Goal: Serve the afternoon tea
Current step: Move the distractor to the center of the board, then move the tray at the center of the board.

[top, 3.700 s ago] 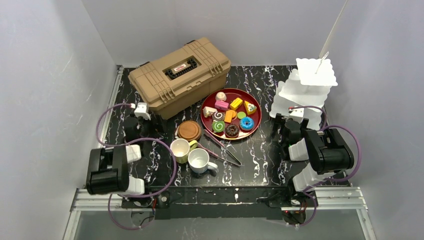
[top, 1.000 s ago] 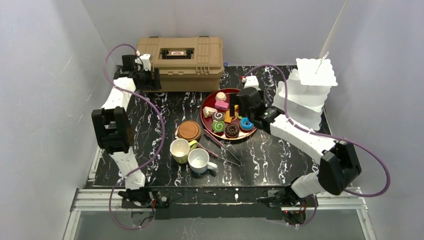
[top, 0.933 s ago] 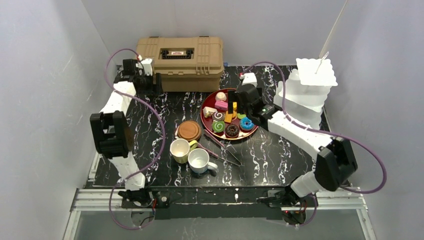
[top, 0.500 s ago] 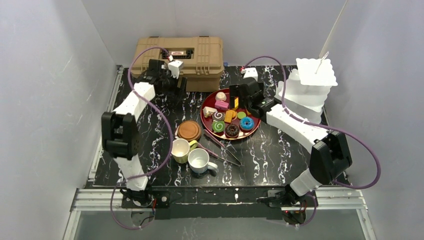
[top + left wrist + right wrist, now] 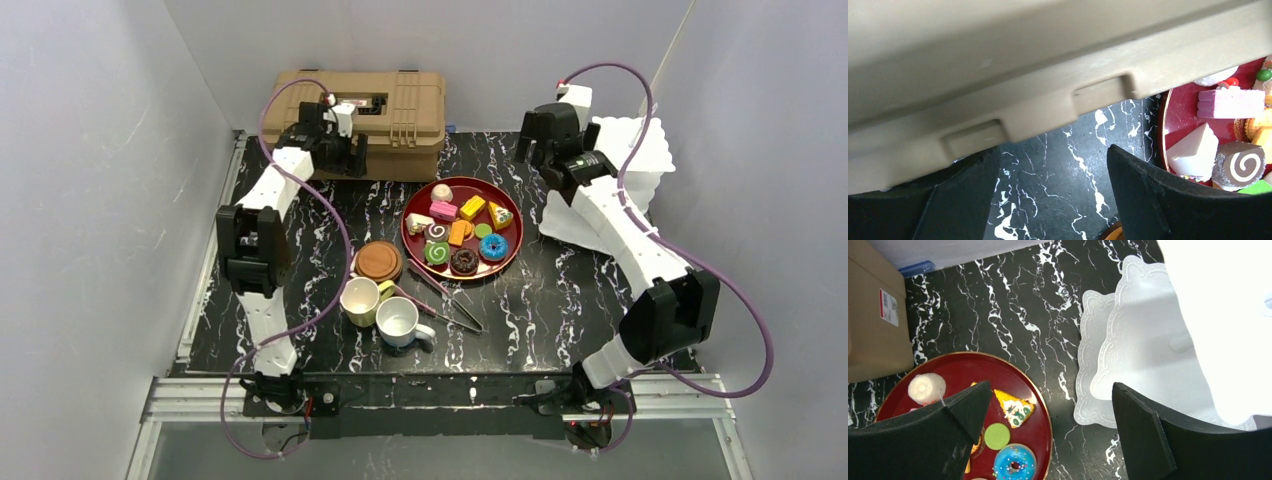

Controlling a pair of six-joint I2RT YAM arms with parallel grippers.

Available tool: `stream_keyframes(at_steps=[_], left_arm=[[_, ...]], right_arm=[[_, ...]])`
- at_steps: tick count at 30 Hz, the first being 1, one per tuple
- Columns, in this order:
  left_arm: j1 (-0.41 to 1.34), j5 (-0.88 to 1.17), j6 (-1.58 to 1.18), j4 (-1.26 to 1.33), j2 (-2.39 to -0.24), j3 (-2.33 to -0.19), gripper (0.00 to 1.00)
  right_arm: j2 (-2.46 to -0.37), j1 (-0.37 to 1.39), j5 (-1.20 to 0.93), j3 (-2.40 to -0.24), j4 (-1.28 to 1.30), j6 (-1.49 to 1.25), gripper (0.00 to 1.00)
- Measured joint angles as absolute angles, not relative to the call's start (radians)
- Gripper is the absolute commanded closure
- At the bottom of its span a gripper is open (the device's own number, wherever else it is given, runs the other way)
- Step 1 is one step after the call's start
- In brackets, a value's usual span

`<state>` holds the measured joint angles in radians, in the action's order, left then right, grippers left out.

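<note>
The black marbled desk [image 5: 540, 320] carries everything. The tan toolbox [image 5: 410, 120] sits at its far edge; the left fingers [image 5: 1143, 195] hang just beside the box's front wall, parted fairly wide with nothing between them; a careless swing there could shove the box toward the red plate [image 5: 472, 188]. The white tiered stand [image 5: 655, 150] is at far right; the right arm [image 5: 620, 220] lies across it, and the right fingers [image 5: 1148, 440], spread fully and empty, hover between stand and plate; that arm could topple the stand. The pale yellow mug [image 5: 360, 300] and white mug [image 5: 398, 322] sit together near the front; the coasters [image 5: 378, 260] are just behind them; the pastries [image 5: 463, 232] all lie on the plate, unserved, and look small enough to slip from a pinch.
</note>
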<state>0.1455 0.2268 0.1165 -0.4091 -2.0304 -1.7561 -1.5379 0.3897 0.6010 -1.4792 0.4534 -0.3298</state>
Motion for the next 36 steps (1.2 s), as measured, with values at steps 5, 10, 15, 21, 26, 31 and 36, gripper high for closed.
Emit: stream_keyframes(at_steps=[5,10,15,21,26,31,36], left_arm=[[0.102,0.31,0.101,-0.421,-1.946,-1.678,0.14],[0.088,0.435,0.12,-0.513,-1.711,-1.551,0.06],[0.104,0.485,0.143,-0.585,-1.559,-1.524,0.02],[0.105,0.486,0.154,-0.636,-1.533,-1.461,0.02],[0.105,0.486,0.157,-0.676,-1.535,-1.448,0.02],[0.105,0.485,0.157,-0.683,-1.535,-1.448,0.02],[0.105,0.485,0.156,-0.684,-1.535,-1.448,0.02]], right_arm=[[-1.537,0.38,0.579,-1.531,0.494,-0.318,0.0],[-1.492,0.384,0.608,-1.536,0.547,-0.308,0.0],[-1.47,0.361,0.689,-1.642,0.605,-0.28,0.0],[-1.522,0.282,0.796,-1.803,0.603,-0.25,0.0],[-1.562,0.245,0.886,-1.804,0.604,-0.236,0.0],[-1.567,0.191,0.944,-1.776,0.595,-0.231,0.0],[-1.567,0.15,0.974,-1.709,0.537,-0.216,0.09]])
